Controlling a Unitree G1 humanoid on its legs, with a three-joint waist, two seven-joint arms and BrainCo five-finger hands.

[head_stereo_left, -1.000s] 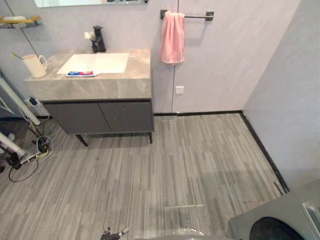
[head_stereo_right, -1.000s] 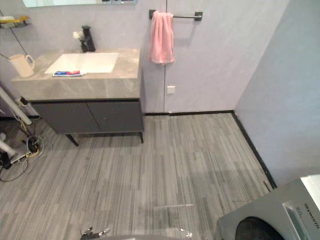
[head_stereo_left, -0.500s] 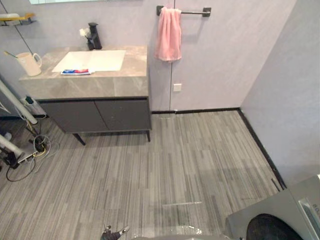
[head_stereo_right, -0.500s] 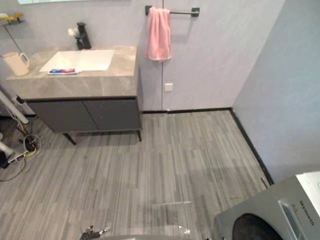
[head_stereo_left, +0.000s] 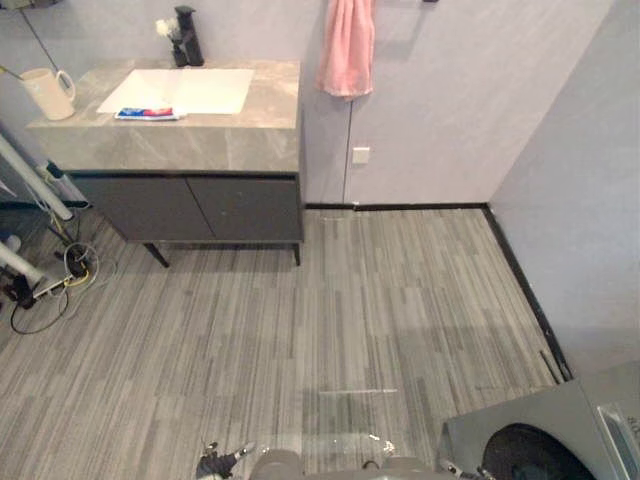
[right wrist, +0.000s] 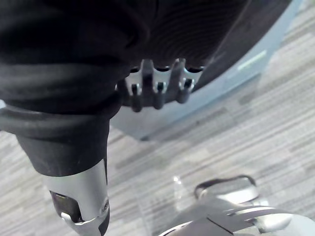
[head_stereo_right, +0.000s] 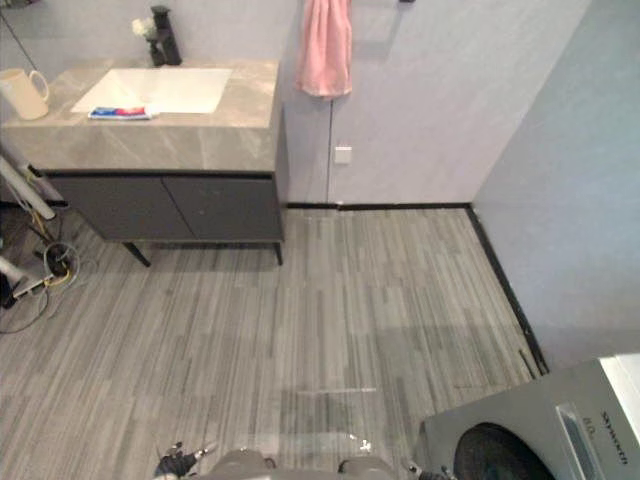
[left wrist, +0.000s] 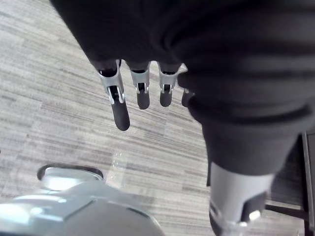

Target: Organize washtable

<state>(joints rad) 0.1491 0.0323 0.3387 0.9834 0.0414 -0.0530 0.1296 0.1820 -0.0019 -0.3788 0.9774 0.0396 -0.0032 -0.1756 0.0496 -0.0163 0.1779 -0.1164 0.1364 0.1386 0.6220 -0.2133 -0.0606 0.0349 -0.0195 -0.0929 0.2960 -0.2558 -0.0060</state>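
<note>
Camera dipped, washtable (head_stereo_left: 200, 145) unmoved | mug (head_stereo_left: 48, 92), tube (head_stereo_left: 148, 113) (by basin (head_stereo_left: 195, 90)), towel (head_stereo_left: 347, 45) beside | left hand (left wrist: 120, 110), right hand (right wrist: 157, 96) slack, empty

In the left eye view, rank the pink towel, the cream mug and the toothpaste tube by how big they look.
1. pink towel, even with its top cut off
2. cream mug
3. toothpaste tube, long but thin
</note>
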